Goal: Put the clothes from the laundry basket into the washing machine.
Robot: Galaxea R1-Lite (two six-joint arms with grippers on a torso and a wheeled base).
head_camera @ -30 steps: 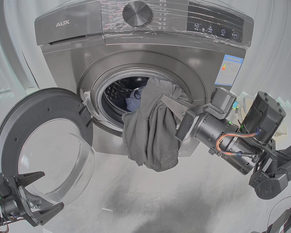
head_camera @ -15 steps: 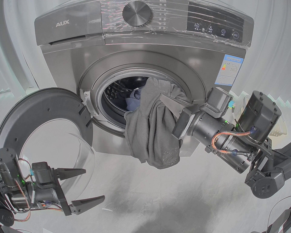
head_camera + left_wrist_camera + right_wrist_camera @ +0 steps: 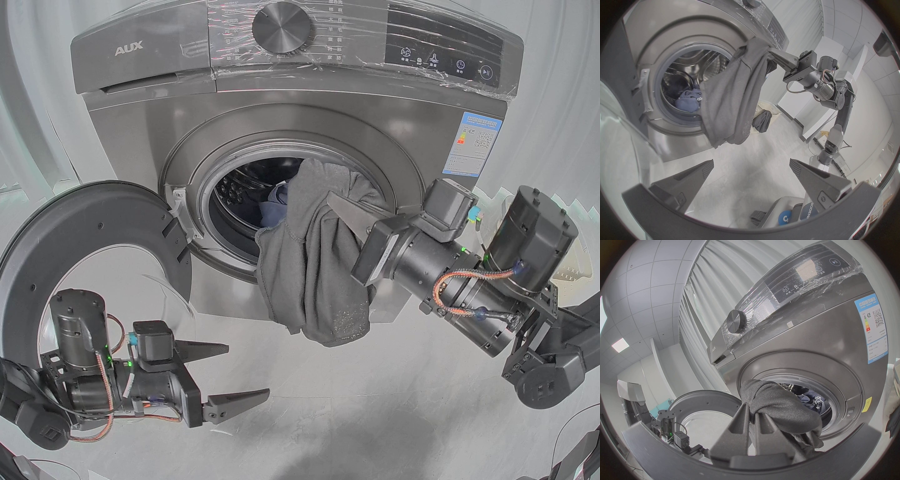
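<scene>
While the dark grey garment (image 3: 312, 269) hangs outside the drum, task judged partway.

Left to right:
- Left gripper (image 3: 247, 370): low, in front of the open door (image 3: 94, 219), fingers spread wide, holding nothing.
- Washing machine (image 3: 375, 125): blue garment (image 3: 274, 209) already lying in the drum, near the opening's lower rim.
- Dark grey garment: pinched at its top by the right gripper (image 3: 332, 201), claw closed on the cloth. It is at the opening's right edge, with its tail dangling below the lower rim. Contact with the rim: cannot tell.
- Laundry basket (image 3: 768, 107): on the floor to the machine's right, a dark piece (image 3: 762, 121) draped over its edge.

Left to do: get the held garment fully inside, then fetch the basket piece.

Print, not transcribed: brand mark (image 3: 129, 48) on the drawer panel at the top left corner, fine text around the dial (image 3: 282, 27), icons on the control panel (image 3: 437, 59), and a blue-bordered label (image 3: 472, 144) with code square at the front's upper right. Small yellow sticker (image 3: 866, 404) beside the opening, too small to read.
</scene>
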